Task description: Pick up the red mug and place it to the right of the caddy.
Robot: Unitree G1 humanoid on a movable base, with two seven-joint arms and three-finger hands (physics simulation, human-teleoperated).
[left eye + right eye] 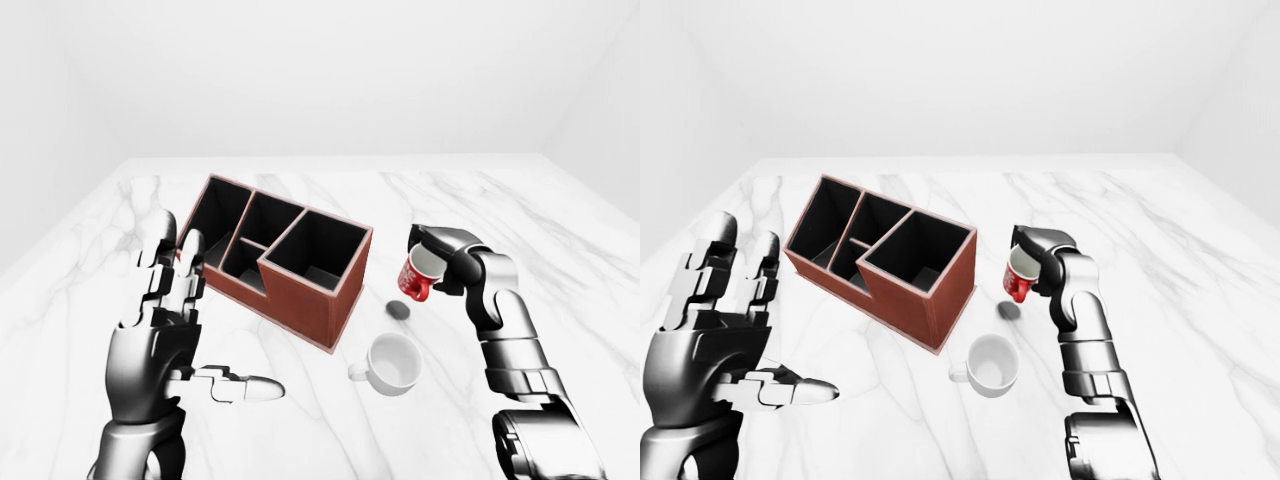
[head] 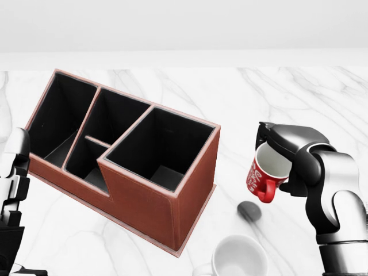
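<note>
The red mug, white inside with white patterning, hangs tilted above the marble table, its handle pointing down. My right hand is shut on it, fingers over the rim. The mug's dark shadow lies on the table just right of the caddy. The brown leather caddy, with several black compartments, stands at the centre-left of the head view. My left hand is raised to the caddy's left, open and empty, thumb pointing right.
A white mug stands on the table below the red mug, near the caddy's nearest corner. White walls close off the table's top side.
</note>
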